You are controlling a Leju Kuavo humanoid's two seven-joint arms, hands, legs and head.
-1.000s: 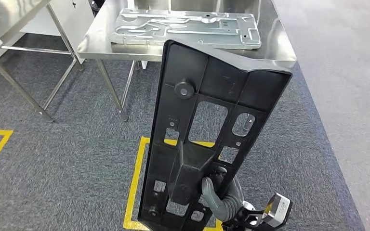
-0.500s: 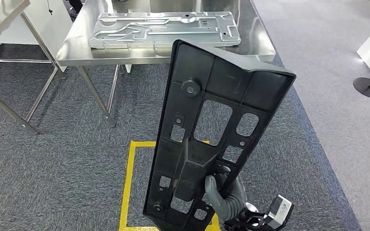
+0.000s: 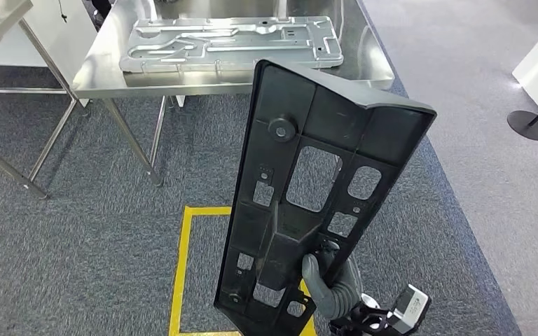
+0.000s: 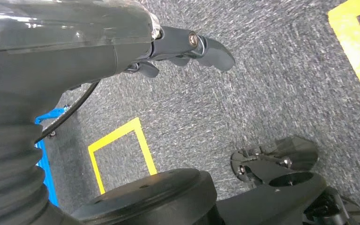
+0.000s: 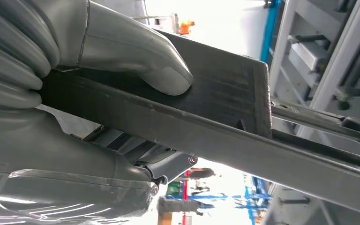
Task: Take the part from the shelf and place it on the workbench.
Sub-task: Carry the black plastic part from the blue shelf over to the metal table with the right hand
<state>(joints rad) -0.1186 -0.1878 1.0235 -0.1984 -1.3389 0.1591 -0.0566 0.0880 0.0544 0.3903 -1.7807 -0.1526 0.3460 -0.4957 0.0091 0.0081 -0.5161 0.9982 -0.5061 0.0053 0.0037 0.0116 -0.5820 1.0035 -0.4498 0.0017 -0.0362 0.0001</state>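
Part (image 3: pixel 301 203): long black plastic panel with rectangular cut-outs and a round boss near its top; held upright and tilted in front of the robot, above the carpet, well short of the workbench. Its upper end overlaps the near edge of the workbench in the head view without touching it.
Right hand (image 3: pixel 333 280): grips the part near its lower end; grey thumb (image 5: pixel 136 56) pressed flat on the black face, fingers wrapped behind the panel's edge.
Left hand (image 4: pixel 187 47): hangs above the carpet, holding nothing; dark fingers (image 4: pixel 213 51) stretched out and loosely apart.
Workbench (image 3: pixel 98 80): stainless steel table on thin legs, ahead of the robot.
Metal plate (image 3: pixel 231 42): flat silver stamped sheet with ribs and holes, lying along the workbench top and reaching close to its near edge.
Floor (image 3: pixel 91 231): grey carpet with a yellow tape rectangle (image 3: pixel 179 273) just under the part; lighter carpet to the right.
Post base (image 3: pixel 530 124): dark round foot on the lighter carpet at far right, well apart from the workbench.
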